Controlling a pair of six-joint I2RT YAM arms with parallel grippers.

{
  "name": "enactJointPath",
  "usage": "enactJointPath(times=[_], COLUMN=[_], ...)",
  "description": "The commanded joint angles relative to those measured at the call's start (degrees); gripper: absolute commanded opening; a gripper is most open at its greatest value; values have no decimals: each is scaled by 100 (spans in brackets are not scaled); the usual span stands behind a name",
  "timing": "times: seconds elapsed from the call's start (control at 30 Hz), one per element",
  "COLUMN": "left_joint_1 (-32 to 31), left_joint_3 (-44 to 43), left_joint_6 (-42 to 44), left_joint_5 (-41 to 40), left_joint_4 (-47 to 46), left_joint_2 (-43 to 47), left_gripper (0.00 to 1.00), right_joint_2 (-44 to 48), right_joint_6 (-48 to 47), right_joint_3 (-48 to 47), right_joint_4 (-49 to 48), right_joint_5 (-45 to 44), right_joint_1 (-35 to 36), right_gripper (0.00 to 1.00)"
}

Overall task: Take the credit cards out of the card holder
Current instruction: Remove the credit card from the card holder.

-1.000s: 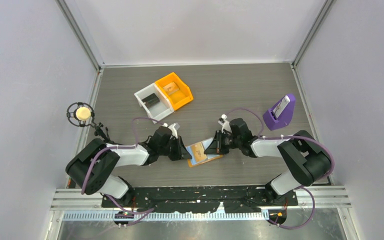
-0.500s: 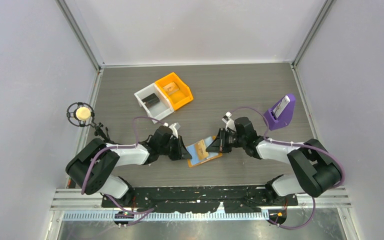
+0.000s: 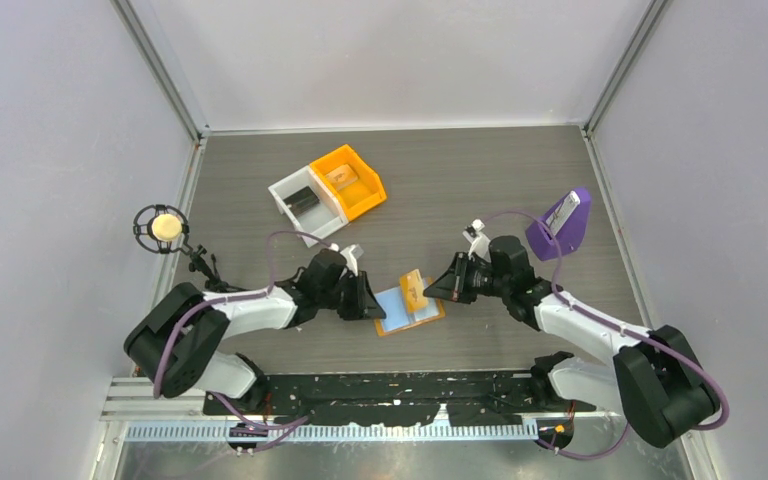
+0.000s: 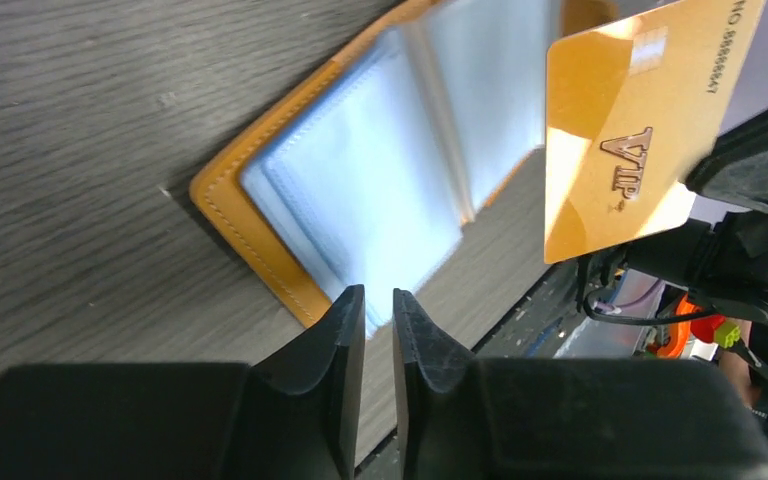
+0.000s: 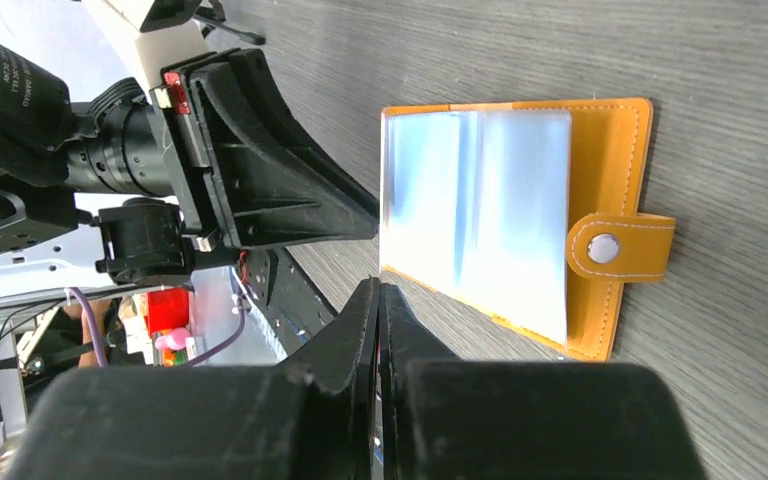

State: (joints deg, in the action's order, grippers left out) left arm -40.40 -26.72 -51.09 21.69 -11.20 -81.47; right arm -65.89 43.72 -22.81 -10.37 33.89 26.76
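The card holder [image 3: 400,314] lies open and flat on the table, orange with light blue pocket panels; it also shows in the left wrist view [image 4: 360,210] and the right wrist view [image 5: 600,150]. My right gripper [image 3: 440,286] is shut on a gold "VIP" credit card [image 3: 415,291] and holds it above the holder's right half, clear of the pockets. The card shows in the left wrist view [image 4: 640,120]; in the right wrist view it is edge-on between my fingers [image 5: 378,292]. My left gripper [image 3: 378,308] has its jaws nearly together at the holder's left edge [image 4: 379,300].
An orange bin [image 3: 346,180] and a white bin [image 3: 305,205] stand side by side at the back left, each with something in it. A purple wedge stand [image 3: 560,225] is at the right. A pale ball in a black ring [image 3: 165,227] is at the left edge.
My right gripper has risen with the gold card, pulling it out of the holder and lifting it. The left gripper and the holder have stayed put.
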Motion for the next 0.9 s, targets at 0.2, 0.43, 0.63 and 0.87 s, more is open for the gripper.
enactJointPath(times=[0.2, 0.43, 0.63, 0.87], left_joint_1=[-35, -29, -29, -36], left_joint_3=[-1074, -2194, -2978, -3428], left_joint_6=[884, 2308, 2913, 3047], left_joint_5=[-164, 97, 1099, 2253], left_joint_4=[1881, 3651, 4507, 4728], left_joint_2=[1755, 2317, 2035, 1621], left_gripper=[32, 46, 50, 50], right_joint_2=[616, 1104, 1613, 1952], right_joint_6=[-966, -864, -707, -534], right_joint_3=[-219, 18, 213, 234], right_joint_4=[653, 143, -126, -262], right_joint_5=[865, 1882, 2409, 2614], right_joint_1=[-145, -138, -82, -17], right_gripper=[5, 5, 5, 5])
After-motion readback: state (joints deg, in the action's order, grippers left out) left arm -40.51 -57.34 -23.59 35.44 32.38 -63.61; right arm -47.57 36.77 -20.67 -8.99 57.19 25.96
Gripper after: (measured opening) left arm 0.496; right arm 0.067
